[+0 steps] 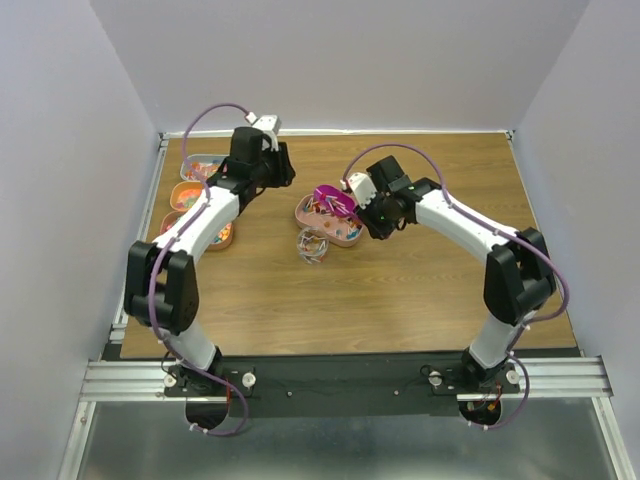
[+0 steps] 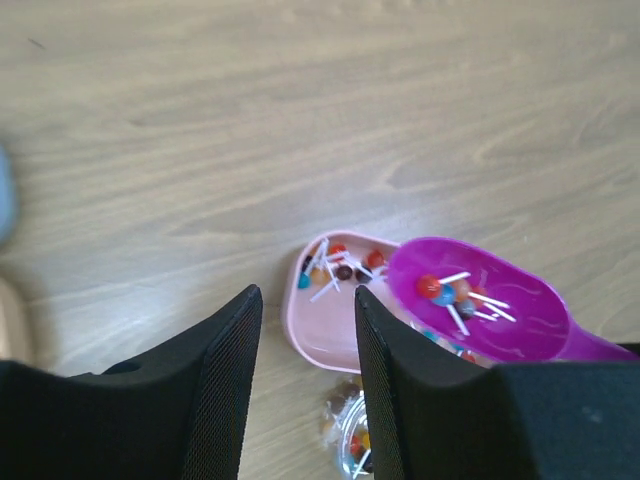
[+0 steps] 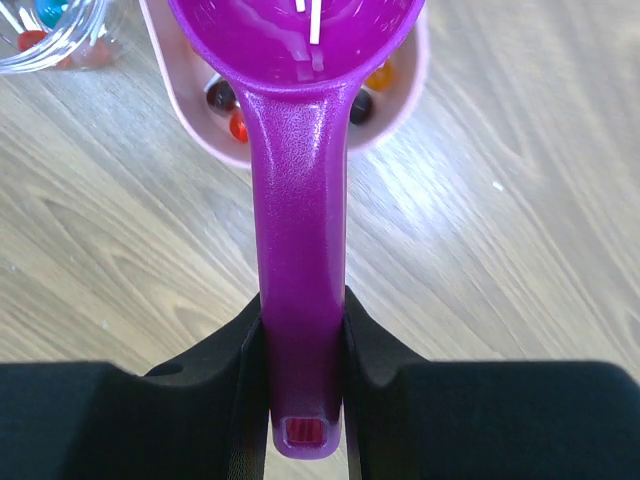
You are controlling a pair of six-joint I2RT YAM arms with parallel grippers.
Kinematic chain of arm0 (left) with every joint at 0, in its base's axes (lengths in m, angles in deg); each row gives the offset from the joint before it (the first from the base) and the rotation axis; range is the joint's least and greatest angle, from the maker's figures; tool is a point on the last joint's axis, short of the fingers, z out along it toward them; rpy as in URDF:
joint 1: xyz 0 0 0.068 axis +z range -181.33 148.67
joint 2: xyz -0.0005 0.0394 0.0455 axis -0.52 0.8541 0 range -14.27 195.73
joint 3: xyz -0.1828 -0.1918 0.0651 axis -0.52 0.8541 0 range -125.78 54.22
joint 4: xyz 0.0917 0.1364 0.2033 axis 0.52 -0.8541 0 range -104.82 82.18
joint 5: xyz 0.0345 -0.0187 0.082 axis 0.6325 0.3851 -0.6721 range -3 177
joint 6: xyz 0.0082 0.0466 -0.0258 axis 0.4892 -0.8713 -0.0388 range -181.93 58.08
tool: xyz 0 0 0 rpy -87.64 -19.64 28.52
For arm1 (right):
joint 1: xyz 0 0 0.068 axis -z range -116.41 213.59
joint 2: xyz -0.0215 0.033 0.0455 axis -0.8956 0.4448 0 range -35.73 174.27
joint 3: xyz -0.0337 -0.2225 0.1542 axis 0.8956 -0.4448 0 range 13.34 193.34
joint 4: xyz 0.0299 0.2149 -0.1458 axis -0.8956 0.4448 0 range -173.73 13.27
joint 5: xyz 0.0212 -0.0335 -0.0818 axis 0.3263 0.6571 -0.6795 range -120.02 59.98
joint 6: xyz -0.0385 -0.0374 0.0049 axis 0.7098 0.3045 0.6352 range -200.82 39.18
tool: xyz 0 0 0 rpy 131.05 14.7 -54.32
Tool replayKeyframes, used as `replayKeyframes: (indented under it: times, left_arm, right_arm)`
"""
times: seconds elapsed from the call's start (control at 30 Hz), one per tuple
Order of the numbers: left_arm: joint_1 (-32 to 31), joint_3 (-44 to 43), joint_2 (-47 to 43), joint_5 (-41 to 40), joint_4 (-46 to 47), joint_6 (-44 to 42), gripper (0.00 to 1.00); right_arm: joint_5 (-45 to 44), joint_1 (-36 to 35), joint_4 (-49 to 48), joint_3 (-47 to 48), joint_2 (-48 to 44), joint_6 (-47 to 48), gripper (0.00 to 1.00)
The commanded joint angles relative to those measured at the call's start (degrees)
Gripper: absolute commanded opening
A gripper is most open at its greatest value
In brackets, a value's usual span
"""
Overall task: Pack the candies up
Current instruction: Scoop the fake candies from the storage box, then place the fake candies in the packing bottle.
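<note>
Candies (image 2: 447, 291) on little sticks sit in the glossy magenta scoop (image 3: 297, 200). My right gripper (image 3: 300, 315) clamps its handle, and my left gripper (image 2: 307, 315) gapes empty.

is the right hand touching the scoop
Touching. The right wrist view shows the scoop with its handle clamped in the right hand, no gap on either side.

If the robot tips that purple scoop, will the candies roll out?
Probably yes: the candies lie loose in the smooth scoop, so they would likely slide out. Their round heads may roll, though the white sticks should stop them quickly. Being tiny, they are probably very light.
</note>
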Motion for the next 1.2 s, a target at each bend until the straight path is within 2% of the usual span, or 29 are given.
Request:
replayKeyframes:
  times: [0.0, 0.23, 0.37, 0.57, 0.8, 1.17]
  left_arm:
    - [0.89, 2.83, -9.2, -7.66, 2.82, -1.24, 0.52]
    - [0.8, 11.09, -20.12, -4.51, 3.7, -1.32, 0.52]
    - [0.89, 18.46, -26.36, -5.65, 3.08, -2.73, 0.54]
    - [0.62, 25.94, -33.22, -4.77, 2.12, -3.78, 0.54]
    - [0.8, 29.73, -38.05, -13.9, 4.04, -3.35, 0.54]
    - [3.61, 30.96, -41.22, -17.95, 4.84, -2.64, 0.54]
  right_arm:
    - [-4.44, -0.59, -0.03, -1.41, -5.83, -1.44, 0.01]
    - [-5.15, -4.19, 2.78, -2.82, -11.2, -3.99, 0.01]
    - [-11.19, -7.62, 5.33, -3.52, -11.91, -5.3, 0.01]
    - [-15.5, -12.28, 9.2, -2.74, -12.52, -7.15, 0.01]
    - [-21.49, -18.16, 15.0, -0.8, -10.68, -9.35, 0.01]
    - [-32.29, -22.65, 23.79, 3.24, -5.85, -11.02, 0.01]
